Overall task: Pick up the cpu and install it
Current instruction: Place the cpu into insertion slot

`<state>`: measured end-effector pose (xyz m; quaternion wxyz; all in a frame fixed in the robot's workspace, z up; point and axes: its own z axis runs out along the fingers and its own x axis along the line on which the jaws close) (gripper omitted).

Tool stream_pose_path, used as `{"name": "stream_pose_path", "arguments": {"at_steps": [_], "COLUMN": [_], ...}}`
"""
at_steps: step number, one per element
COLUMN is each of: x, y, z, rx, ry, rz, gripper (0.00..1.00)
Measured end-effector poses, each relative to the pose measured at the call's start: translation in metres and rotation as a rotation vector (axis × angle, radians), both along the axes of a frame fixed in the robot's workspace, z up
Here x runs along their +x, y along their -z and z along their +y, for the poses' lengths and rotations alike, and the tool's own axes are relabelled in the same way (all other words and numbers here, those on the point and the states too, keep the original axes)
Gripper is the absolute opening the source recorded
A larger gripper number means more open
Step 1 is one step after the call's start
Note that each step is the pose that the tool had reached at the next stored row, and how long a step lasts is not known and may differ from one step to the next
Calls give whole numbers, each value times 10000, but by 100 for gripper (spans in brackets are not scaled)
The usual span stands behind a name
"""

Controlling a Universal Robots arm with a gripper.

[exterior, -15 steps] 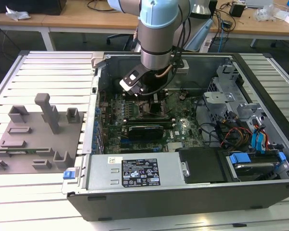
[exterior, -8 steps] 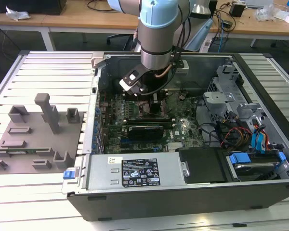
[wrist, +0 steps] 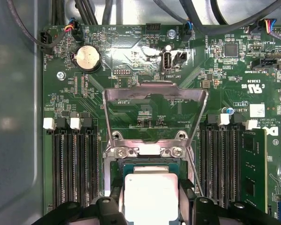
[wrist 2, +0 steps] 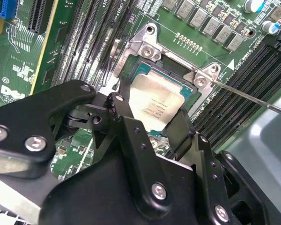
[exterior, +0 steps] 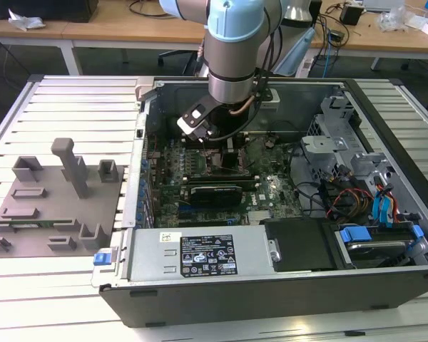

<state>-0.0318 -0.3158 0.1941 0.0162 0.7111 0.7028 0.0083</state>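
The gripper (wrist 2: 150, 123) pinches the cpu (wrist 2: 155, 101) by two edges. Tiny writing marks its top, at the open socket frame (wrist 2: 147, 44).

Slatted table (exterior: 71, 100), open computer case (exterior: 271, 293), grey fixture (exterior: 57, 208)

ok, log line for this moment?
claw: shut on cpu | cpu: at open socket, seating unclear | load plate: raised

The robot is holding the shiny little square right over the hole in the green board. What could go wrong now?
The gripper pinches the cpu between its jaws by the edges alone, so it might slip. The cpu sits right at the socket; lowered crooked, it could damage it. The thin lever stands close beside the jaws and might get bumped.
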Motion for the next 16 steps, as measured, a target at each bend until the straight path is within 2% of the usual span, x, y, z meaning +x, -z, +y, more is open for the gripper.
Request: {"name": "stream_pose_path", "arguments": {"at_steps": [1, 2, 5, 8, 10, 12, 16], "x": [2, 2, 0, 0, 0, 1, 0], "y": [6, 6, -3, -49, -116, -146, -159], "z": [4, 4, 0, 0, 1, 1, 1], "rx": [25, 20, 1, 1, -2, -6, -11], "ry": [-1, -1, 0, 0, 0, -1, -1], "rz": [-9, -5, 4, 5, 4, 4, 4], "gripper": [55, 62, 62, 62, 62, 62, 62]}}
